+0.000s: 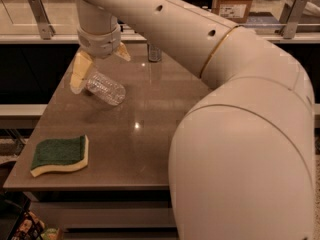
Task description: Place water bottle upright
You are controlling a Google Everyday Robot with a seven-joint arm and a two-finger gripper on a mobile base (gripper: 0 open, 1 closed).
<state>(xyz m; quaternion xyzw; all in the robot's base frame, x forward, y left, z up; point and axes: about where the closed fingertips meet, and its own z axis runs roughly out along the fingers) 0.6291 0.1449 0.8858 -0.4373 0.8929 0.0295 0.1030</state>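
The water bottle (104, 87), clear and ribbed, lies on its side on the brown table (150, 114) at the back left. Its cap end points left and is hidden behind one finger. My gripper (100, 68) hangs from the white arm right over that end of the bottle. It is open, with one yellowish finger (80, 72) at the bottle's left end and the other finger (122, 52) up behind it. The bottle is not lifted.
A silver can (154, 52) stands at the table's back edge. A green and yellow sponge (60, 155) lies at the front left. My large white arm (240, 134) covers the table's right side. A metal rail (40, 14) runs behind.
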